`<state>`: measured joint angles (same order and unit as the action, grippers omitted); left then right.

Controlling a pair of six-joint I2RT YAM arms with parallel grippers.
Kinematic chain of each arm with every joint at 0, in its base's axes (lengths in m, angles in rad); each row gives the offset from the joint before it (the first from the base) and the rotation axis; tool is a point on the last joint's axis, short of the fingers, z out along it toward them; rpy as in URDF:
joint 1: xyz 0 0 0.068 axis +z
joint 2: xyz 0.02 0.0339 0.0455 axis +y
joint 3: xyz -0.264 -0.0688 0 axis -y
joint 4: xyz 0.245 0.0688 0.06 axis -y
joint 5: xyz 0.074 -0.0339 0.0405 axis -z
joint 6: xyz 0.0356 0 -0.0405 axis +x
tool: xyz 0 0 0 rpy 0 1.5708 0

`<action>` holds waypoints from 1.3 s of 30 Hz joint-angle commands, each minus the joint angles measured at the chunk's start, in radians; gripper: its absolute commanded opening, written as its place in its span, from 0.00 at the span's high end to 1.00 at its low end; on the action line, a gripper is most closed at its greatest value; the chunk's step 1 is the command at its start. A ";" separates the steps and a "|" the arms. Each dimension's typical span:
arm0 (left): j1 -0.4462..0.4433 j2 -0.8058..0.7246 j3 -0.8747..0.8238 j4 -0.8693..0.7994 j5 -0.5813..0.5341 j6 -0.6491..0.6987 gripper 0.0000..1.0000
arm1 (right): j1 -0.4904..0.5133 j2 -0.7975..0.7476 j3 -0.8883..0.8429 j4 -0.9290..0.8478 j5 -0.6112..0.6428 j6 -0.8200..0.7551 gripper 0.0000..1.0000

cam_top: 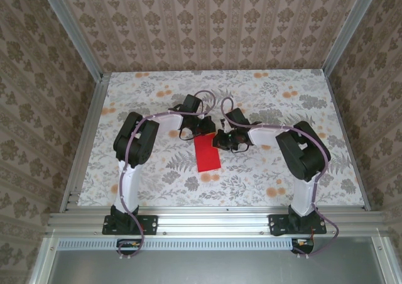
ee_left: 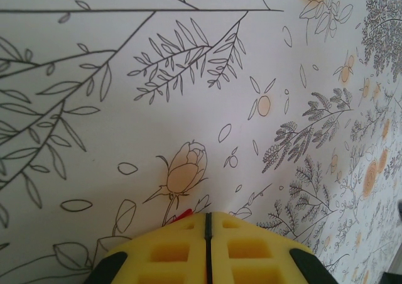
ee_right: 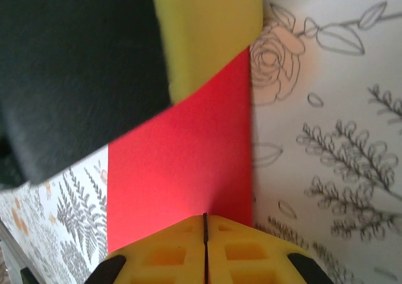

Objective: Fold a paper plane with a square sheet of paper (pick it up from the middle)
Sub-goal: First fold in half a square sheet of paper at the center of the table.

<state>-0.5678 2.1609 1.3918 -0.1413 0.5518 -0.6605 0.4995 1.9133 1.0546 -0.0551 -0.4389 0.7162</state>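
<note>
Start at paper point(cam_top: 208, 153): flat on table point(cam_top: 282, 171) between the arms, an upright red rectangle, near edge free, seemingly halved already.

Then to its far edge. Find right hand point(ee_right: 205, 224) closed tight, tips at the red. Find left hand point(ee_left: 208, 220) closed just as tight, with only a red sliver beside its pads.

Probably a creasing step. Press down lightly with shut tips and slide along the fold rather than lift. Hold one hand still as an anchor against skidding or swinging of so thin a sheet. Check corner alignment before firming the crease.

No telling a true pinch from mere resting on the paper, for either hand. From above, far edge and far corners covered by both hands, fold line not made out. From the right wrist, near strip of paper cut off behind yellow pads, far end under the left hand's bulk.
</note>
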 commanded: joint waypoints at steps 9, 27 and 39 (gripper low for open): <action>0.005 0.083 -0.048 -0.109 -0.114 0.026 0.92 | 0.001 -0.002 -0.090 -0.037 -0.032 0.021 0.91; 0.005 0.031 0.002 -0.110 -0.034 0.026 0.91 | 0.065 -0.303 -0.180 -0.133 0.040 -0.014 0.91; 0.003 -0.066 0.004 -0.078 0.047 0.006 0.88 | 0.059 -0.078 -0.084 -0.072 0.035 0.049 0.92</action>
<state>-0.5678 2.1456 1.4033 -0.1974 0.5671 -0.6582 0.5610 1.8069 0.9733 -0.1143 -0.4030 0.7418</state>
